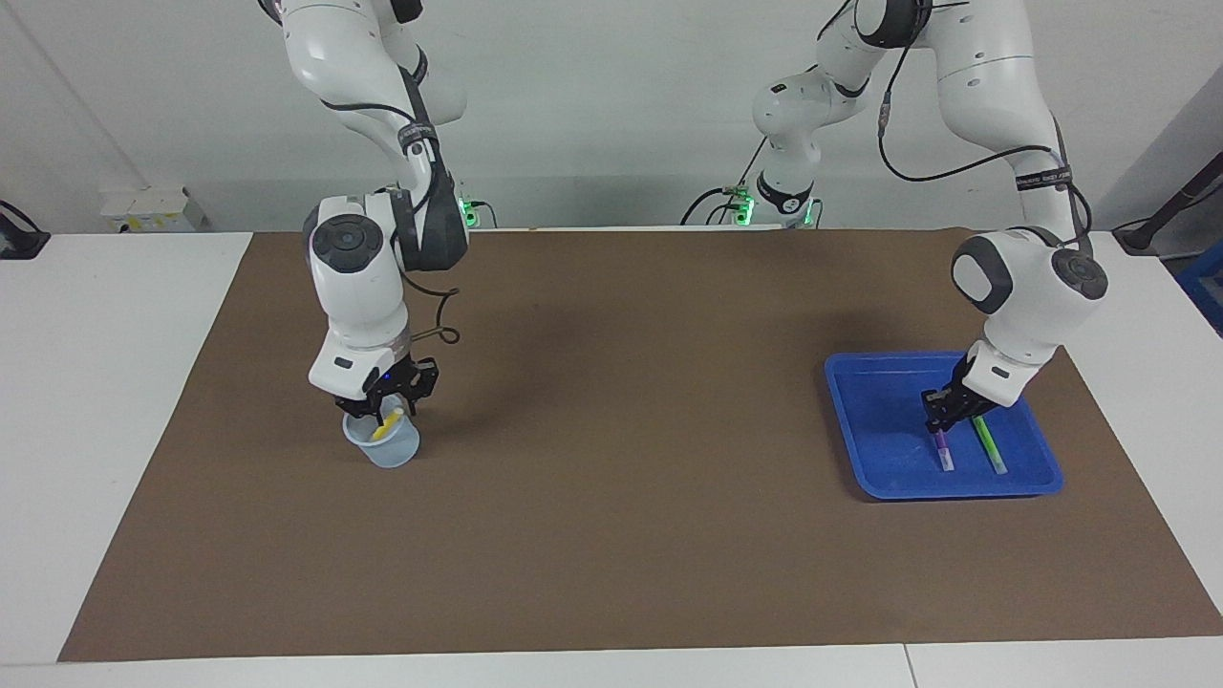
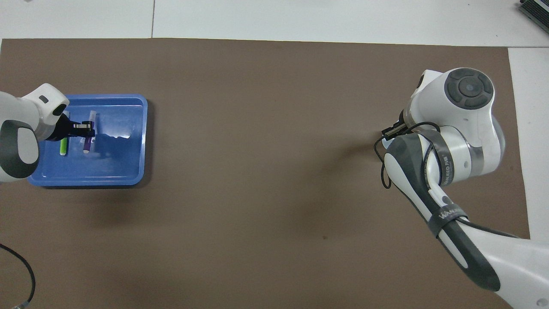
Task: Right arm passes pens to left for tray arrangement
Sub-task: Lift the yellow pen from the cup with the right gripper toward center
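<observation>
The blue tray (image 1: 879, 420) lies toward the left arm's end of the table and also shows in the overhead view (image 2: 124, 163). A green pen (image 1: 989, 447) (image 2: 63, 147) lies in it. My left gripper (image 1: 941, 416) (image 2: 88, 128) is low in the tray, shut on the purple pen (image 1: 944, 451) (image 2: 87, 146), which lies beside the green pen, close to the tray floor. My right gripper (image 1: 387, 413) is just over the pale-blue cup (image 1: 387, 447), at the top of the yellow pen (image 1: 387, 425) that leans in the cup. In the overhead view the right arm hides the cup and the yellow pen.
A brown mat (image 1: 621, 430) covers the table between the cup and the tray. White table surface (image 1: 115, 382) borders the mat. A cable (image 1: 441, 334) loops off the right wrist.
</observation>
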You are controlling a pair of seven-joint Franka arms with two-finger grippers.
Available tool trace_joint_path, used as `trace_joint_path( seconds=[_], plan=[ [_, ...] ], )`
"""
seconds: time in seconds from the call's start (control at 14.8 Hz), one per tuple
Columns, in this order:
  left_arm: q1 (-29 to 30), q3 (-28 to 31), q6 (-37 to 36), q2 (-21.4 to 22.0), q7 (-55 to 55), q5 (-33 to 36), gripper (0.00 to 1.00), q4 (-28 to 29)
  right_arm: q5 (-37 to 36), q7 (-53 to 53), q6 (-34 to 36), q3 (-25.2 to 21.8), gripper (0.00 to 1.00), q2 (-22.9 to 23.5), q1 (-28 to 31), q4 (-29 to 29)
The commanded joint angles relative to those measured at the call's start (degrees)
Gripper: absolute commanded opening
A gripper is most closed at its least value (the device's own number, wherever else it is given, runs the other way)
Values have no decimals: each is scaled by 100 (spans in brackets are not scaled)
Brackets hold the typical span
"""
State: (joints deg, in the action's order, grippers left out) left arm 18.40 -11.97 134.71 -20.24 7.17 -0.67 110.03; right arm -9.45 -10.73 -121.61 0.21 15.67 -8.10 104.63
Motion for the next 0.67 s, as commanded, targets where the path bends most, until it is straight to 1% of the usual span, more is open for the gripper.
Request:
trace_joint_path(
  seconds=[0.0, 0.2, 0.27, 0.34, 0.47, 0.54, 0.61],
  plan=[
    [76, -42, 205, 116, 136, 129, 0, 221, -118, -105, 76, 49, 39, -37, 72, 13],
    [102, -42, 450, 116, 241, 129, 0, 414, -118, -122, 94, 58, 34, -46, 133, 39],
    [102, -42, 512, 116, 241, 129, 0, 458, -118, -131, 111, 49, 30, -46, 142, 39],
    [102, -42, 530, 116, 241, 129, 0, 467, -118, -149, 137, 58, 21, -55, 151, 31],
    [102, -42, 547, 108, 250, 129, 0, 458, -118, -306, 277, 58, 9, -98, 203, -39],
    [94, -42, 565, 108, 250, 129, 0, 458, -92, -394, 330, 58, 9, -168, 256, -48],
    [94, -42, 565, 108, 250, 138, 13, 450, -74, -482, 357, 67, 9, -239, 317, -48]
  ],
)
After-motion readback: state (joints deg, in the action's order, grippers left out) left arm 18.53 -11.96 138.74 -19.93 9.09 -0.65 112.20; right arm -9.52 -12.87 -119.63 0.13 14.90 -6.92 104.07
